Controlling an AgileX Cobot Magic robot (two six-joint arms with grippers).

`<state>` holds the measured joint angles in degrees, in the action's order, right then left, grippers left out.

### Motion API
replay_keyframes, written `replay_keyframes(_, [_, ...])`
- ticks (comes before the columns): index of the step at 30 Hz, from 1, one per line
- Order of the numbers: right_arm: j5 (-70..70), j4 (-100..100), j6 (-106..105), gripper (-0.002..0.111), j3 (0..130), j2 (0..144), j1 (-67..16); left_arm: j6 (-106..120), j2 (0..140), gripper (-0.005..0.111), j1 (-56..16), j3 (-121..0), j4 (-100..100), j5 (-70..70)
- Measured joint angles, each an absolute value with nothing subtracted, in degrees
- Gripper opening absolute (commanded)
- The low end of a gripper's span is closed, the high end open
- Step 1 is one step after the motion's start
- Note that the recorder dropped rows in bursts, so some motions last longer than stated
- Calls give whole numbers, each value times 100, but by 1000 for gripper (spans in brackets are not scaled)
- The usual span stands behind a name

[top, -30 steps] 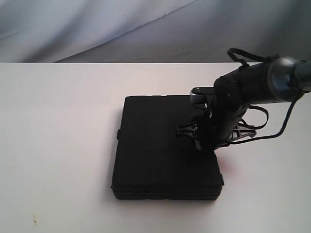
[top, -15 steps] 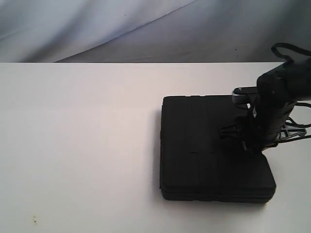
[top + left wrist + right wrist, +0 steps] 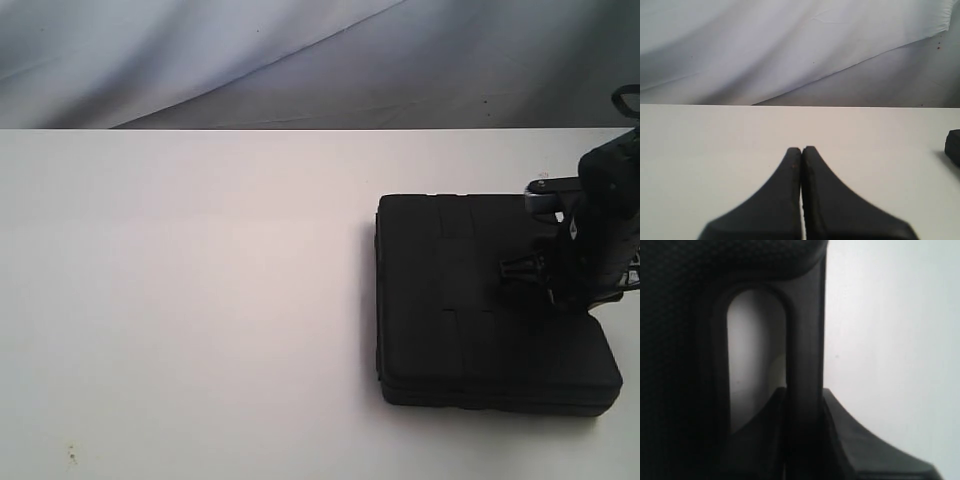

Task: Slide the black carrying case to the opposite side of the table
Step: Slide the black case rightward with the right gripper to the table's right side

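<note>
The black carrying case [image 3: 480, 300] lies flat on the white table [image 3: 180, 300], near the right edge of the exterior view. My right gripper [image 3: 560, 290] stands over the case's right side, shut on the case's handle bar [image 3: 805, 340]; the wrist view shows one finger on each side of that bar [image 3: 860, 440]. A corner of the case [image 3: 954, 147] shows at the edge of the left wrist view. My left gripper [image 3: 801, 150] hovers over bare table, shut with nothing between its fingers. It is out of the exterior view.
A grey-white cloth backdrop [image 3: 300, 60] hangs behind the table's far edge. White tabletop stretches across the left and middle of the exterior view. A small speck [image 3: 71, 455] marks the table at the front left.
The right gripper has dragged the case to the right across the table, from the middle to near the right edge. The left gripper is seen only now.
</note>
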<state>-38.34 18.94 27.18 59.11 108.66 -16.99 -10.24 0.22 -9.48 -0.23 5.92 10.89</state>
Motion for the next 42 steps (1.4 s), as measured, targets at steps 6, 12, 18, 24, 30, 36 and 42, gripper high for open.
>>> replay_keyframes(6, [-3854,1968,2632,0,5911,10866,-1535,-1024,22,0,-948,-23,592,1089])
replay_keyframes(12, [-3854,1989,2595,0,5911,10866,-1535,-1024,22,0,-948,-23,592,1089])
replay_keyframes(18, [-3854,1967,2551,0,5911,10866,-1535,-1024,22,0,-948,-23,592,1089])
replay_keyframes(24, [-3854,1942,2528,0,5911,10866,-1526,-1024,22,0,-948,-23,592,1089])
replay_keyframes(30, [-3843,1751,2419,0,5911,10866,-1514,-1024,22,0,-948,-23,592,1089])
replay_keyframes(36, [-3832,1730,2392,0,5911,10866,-1514,-1024,22,0,-948,-23,592,1089])
replay_keyframes(42, [-3712,1730,2348,3,5911,10866,-1514,-1024,22,0,-948,-23,592,1089])
